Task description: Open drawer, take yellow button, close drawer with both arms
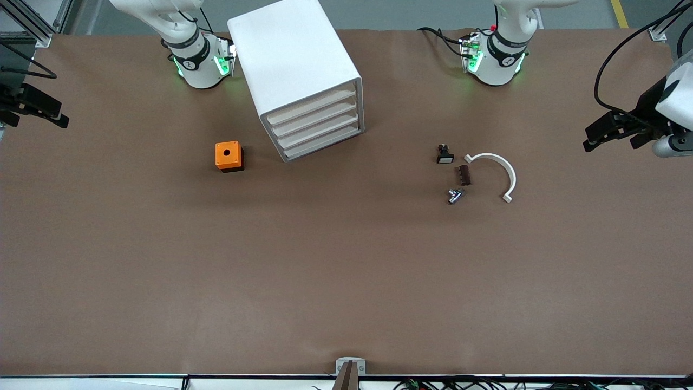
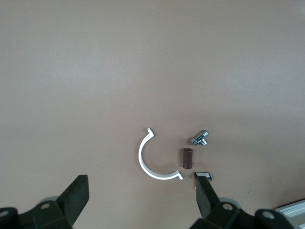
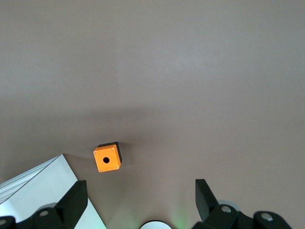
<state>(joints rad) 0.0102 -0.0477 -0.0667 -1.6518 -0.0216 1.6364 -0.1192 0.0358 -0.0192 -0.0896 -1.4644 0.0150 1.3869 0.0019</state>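
A white cabinet [image 1: 303, 70] with several drawers stands near the right arm's base. All its drawer fronts [image 1: 319, 127] are shut. No button shows in any view. My left gripper [image 1: 590, 138] hangs open and empty above the table edge at the left arm's end; in the left wrist view [image 2: 142, 200] its fingers stand wide apart. My right gripper [image 1: 40, 111] hangs open and empty at the right arm's end; in the right wrist view [image 3: 139, 200] the cabinet's corner [image 3: 38, 186] lies under it.
An orange cube with a round hole [image 1: 229, 156] [image 3: 107, 159] sits beside the cabinet. Toward the left arm's end lie a black part with a white face [image 1: 445, 156], a brown block [image 1: 464, 175], a metal piece [image 1: 455, 195] and a white arc [image 1: 501, 173] [image 2: 145, 162].
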